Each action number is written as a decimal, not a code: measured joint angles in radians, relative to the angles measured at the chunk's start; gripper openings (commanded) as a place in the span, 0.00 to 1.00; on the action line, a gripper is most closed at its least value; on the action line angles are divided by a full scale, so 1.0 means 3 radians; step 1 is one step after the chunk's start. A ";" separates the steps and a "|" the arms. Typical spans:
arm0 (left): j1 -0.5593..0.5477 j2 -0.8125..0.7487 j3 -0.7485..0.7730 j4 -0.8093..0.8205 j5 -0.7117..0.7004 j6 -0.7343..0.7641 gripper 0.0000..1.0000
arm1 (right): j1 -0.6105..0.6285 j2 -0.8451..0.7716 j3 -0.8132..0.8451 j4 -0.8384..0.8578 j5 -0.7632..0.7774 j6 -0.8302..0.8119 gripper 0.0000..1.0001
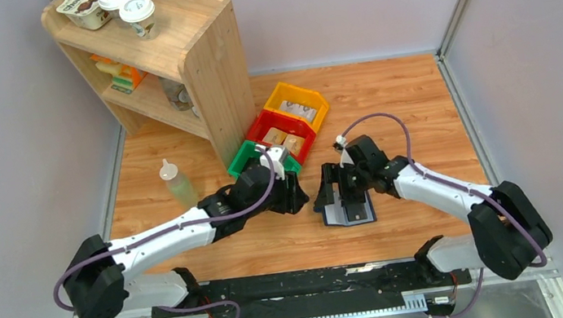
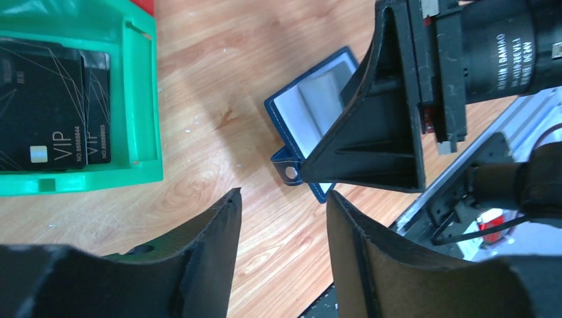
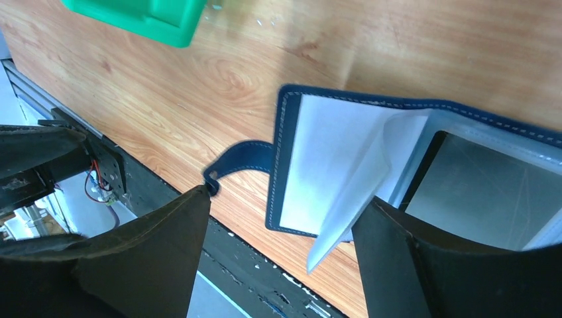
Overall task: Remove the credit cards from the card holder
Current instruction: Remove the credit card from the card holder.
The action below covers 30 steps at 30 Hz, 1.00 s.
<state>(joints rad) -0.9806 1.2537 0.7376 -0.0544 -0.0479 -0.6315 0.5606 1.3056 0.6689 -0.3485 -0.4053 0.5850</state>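
Observation:
The navy card holder (image 1: 349,214) lies open on the wooden table, grey sleeves up, strap tab (image 3: 242,162) pointing left. One clear sleeve (image 3: 371,165) stands lifted, and a dark credit card (image 3: 484,192) shows behind another sleeve. My right gripper (image 3: 286,199) is open just over the holder (image 3: 325,159), one fingertip by the tab and the other by the lifted sleeve. My left gripper (image 2: 283,199) is open with nothing between its fingers, between the holder (image 2: 311,106) and the green bin (image 2: 142,99). Two black VIP credit cards (image 2: 40,119) lie in that bin.
Red (image 1: 283,130) and yellow (image 1: 300,103) bins stand in a row behind the green bin (image 1: 249,159). A wooden shelf (image 1: 165,51) with cups on top fills the back left. A squeeze bottle (image 1: 177,181) stands behind the left arm. The metal rail (image 1: 279,287) runs close in front of the holder.

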 measured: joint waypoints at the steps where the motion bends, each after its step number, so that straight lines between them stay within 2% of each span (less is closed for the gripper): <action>1: 0.0000 -0.0051 0.0000 0.0001 -0.0015 -0.0013 0.62 | 0.0001 -0.0011 0.0048 -0.0047 0.0024 -0.0015 0.81; 2: 0.0001 -0.0112 0.0000 0.0001 -0.0024 -0.0025 0.66 | 0.0004 -0.0037 0.0097 -0.0104 0.0055 -0.0032 0.82; 11: 0.0000 -0.0407 0.0000 -0.0010 0.0001 -0.0060 0.64 | 0.0004 -0.0618 0.0278 -0.0426 0.0337 -0.0122 0.79; 16: 0.0000 -0.0516 0.0000 -0.0074 0.0014 -0.0058 0.63 | 0.0004 -0.0571 0.0187 -0.0404 0.0393 -0.0093 0.81; 20: 0.0000 -0.0562 0.0003 -0.0142 0.0001 -0.0060 0.64 | 0.0006 -0.0598 0.0182 -0.0576 0.0758 -0.0053 0.85; 24: 0.0000 -0.0454 0.0045 -0.0203 0.0058 -0.0052 0.67 | 0.0004 -0.0793 0.0179 -0.0741 0.1128 0.0028 0.88; 30: 0.0000 0.0097 0.0326 -0.0253 0.0303 -0.0025 0.68 | 0.0003 -0.0814 0.0005 -0.0726 0.1222 0.0226 0.93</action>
<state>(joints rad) -0.9806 1.2827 0.8352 -0.1303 0.0429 -0.6392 0.5613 1.0615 0.6704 -0.5663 -0.0387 0.6529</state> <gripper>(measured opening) 0.674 0.909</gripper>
